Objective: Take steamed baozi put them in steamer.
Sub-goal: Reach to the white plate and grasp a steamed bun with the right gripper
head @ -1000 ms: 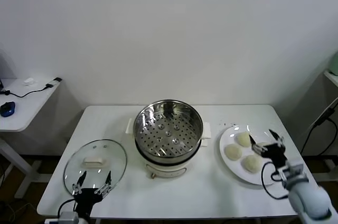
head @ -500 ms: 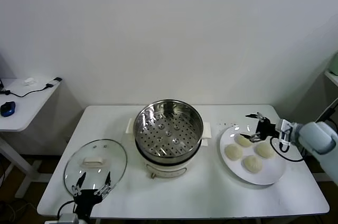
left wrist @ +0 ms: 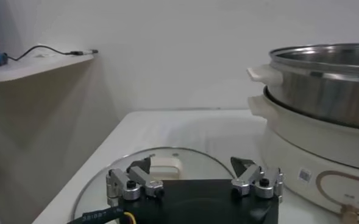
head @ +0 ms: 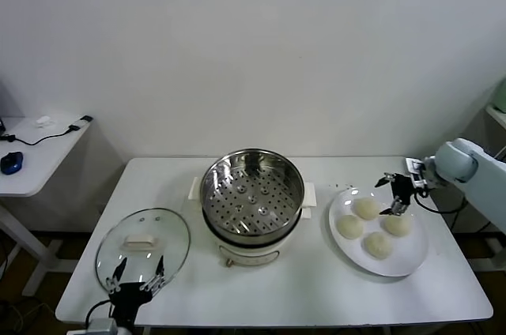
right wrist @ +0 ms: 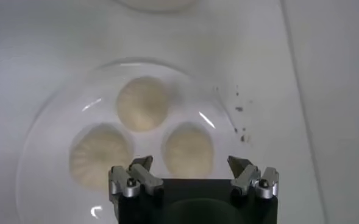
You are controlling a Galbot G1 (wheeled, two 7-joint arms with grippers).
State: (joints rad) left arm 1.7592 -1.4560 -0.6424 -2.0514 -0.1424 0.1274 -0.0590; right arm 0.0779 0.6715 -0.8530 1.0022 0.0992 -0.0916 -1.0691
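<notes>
Black and metal-tipped, my right gripper hangs over the far side of the white plate with its fingers spread and nothing between them; in the right wrist view the same gripper shows its two fingertips parted above the buns. Four steamed baozi sit on that plate, all of them cream-white and domed, and they lie below the open jaws without anything touching them. The wrist camera takes in three of them. The steamer stands at the middle of the white table, well apart from the plate, its perforated tray bare. My left gripper waits at the near left edge, fingers open, just over the rim of the glass lid, with the steamer's cream base beside it.
</notes>
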